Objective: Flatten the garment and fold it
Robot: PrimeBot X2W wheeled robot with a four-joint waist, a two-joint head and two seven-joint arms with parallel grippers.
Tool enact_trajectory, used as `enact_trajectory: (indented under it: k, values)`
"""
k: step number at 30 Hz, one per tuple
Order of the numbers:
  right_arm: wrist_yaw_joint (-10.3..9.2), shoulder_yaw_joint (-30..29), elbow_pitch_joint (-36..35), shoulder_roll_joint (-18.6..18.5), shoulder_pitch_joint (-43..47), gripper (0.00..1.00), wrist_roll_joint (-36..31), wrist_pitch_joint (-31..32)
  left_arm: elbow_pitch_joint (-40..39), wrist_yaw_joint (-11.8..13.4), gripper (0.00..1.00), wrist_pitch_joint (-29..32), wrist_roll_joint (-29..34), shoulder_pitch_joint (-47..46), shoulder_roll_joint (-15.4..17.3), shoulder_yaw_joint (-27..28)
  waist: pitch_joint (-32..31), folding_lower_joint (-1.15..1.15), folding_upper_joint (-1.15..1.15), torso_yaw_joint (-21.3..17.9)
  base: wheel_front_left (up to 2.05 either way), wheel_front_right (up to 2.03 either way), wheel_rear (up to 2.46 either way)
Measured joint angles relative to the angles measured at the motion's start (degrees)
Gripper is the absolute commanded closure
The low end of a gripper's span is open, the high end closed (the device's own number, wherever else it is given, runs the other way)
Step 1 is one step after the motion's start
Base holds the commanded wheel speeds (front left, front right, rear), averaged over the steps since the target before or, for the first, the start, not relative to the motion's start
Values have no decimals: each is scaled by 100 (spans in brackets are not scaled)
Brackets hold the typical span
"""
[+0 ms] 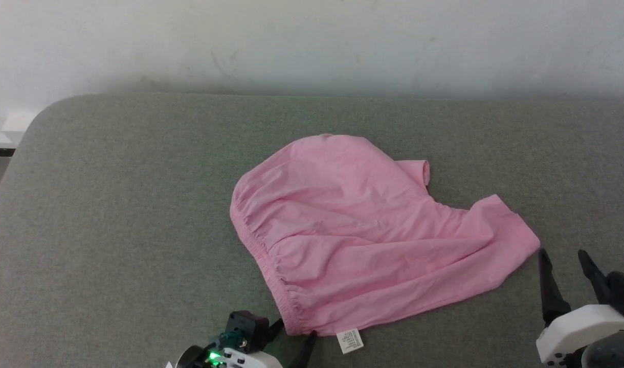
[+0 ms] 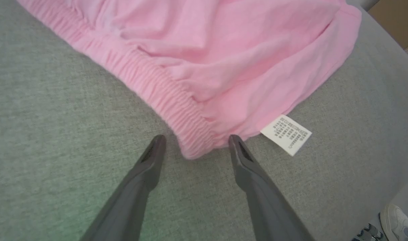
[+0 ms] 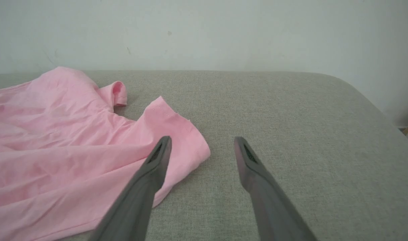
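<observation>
One garment (image 2: 224,50) corner btwn L gripper (image 2: 197,140) jaws.

The white label (image 2: 286,135) sewn at the edge of the pink garment (image 2: 224,50) carries several rows of tiny dark print, but none can be read.

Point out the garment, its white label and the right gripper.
garment (image 1: 363,230), head view: middle of the pink fabric.
white label (image 2: 286,134), left wrist view: centre of the printed tag.
right gripper (image 1: 562,252), head view: midway between its open jaws.
</observation>
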Motion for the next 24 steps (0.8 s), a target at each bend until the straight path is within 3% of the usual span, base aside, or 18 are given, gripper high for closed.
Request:
enact_trajectory:
  k: [1, 2, 3, 13, 24]
  values:
    - [0, -7, 1, 2, -1, 0, 0, 0, 20, -1, 0, 0, 0, -21, 1, -31, 23, 0, 0, 2, 0, 0, 0]
    - [0, -11, 3, 5, -3, 0, 0, 0, 40, -1, 55, 4, -9, -53, -2, -54, 44, 0, 0, 4, 0, 0, 0]
    - [0, -15, 8, 8, -11, 0, -1, 0, 48, -3, 100, -23, -32, -83, -15, -63, 65, 0, 0, 8, 0, 0, 0]
    - [0, -63, 151, -4, -44, 0, -172, 278, 73, -12, 100, -249, -104, -186, 85, -97, 36, 0, 0, 235, 0, 0, 0]
    - [0, 123, 312, -130, 194, 0, -89, 1920, -415, 220, 100, -669, -125, -172, 200, 112, -193, -1, 0, 666, 0, 0, 0]
